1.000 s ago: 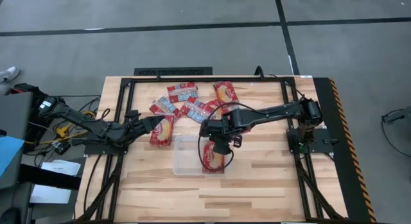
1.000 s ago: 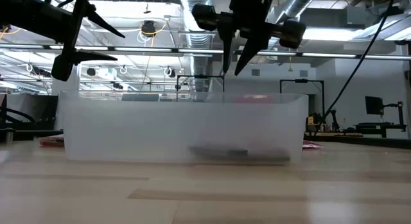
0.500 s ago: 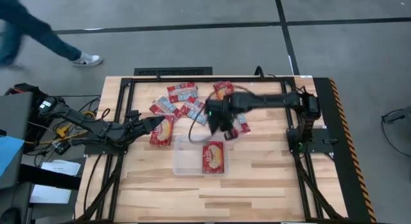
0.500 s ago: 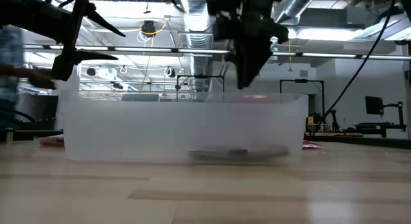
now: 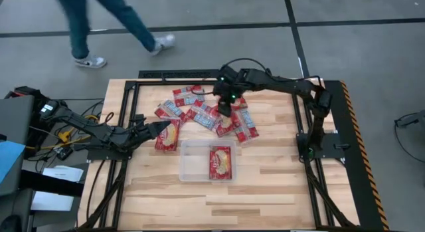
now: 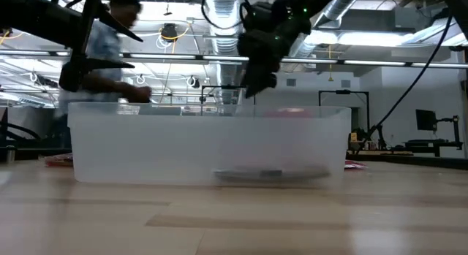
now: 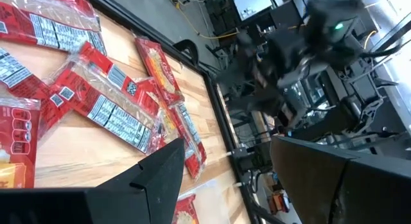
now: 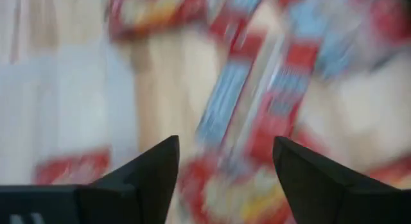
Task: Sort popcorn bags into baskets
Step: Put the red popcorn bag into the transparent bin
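right arm has swung away from the clear basket [image 5: 192, 167] at mid-bench, leaving one red packet [image 5: 220, 162] lying flat inside it, and the right gripper [image 5: 224, 109] now hangs over the heap of popcorn bags [image 5: 202, 112] at the far side with its jaws apart and empty. left gripper [image 5: 158, 127], jaws apart too, waits beside a packet [image 5: 169, 134] left of the basket. looks like these bags are light, thin and slick, flexing when lifted, so pinching a free edge of a top packet seems safest.
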